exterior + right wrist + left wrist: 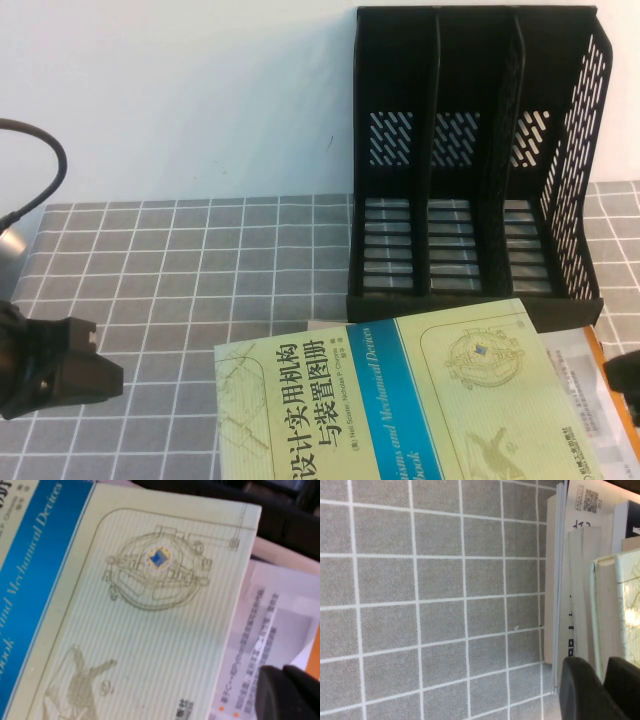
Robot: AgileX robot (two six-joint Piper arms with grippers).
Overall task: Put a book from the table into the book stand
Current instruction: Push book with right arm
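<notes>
While the yellow-green book (400,400) lay flat on the bench (180,270), atop a white one (585,390) just before the empty black book stand (470,160), I was only approaching. My left end effector (60,370) hovered beside its left edge, my right end effector (625,375) at its far edge; whether either was spread I cannot tell. Next I judged I must grip an edge and upend it.

One book stand (470,160) with three slots, several books, among them yellow-green book (400,400) and white book (590,400), two pincers, left pincer (60,365), right pincer (625,375)

Left gripper (60,365) low at left, right gripper (625,385) at right edge
</notes>
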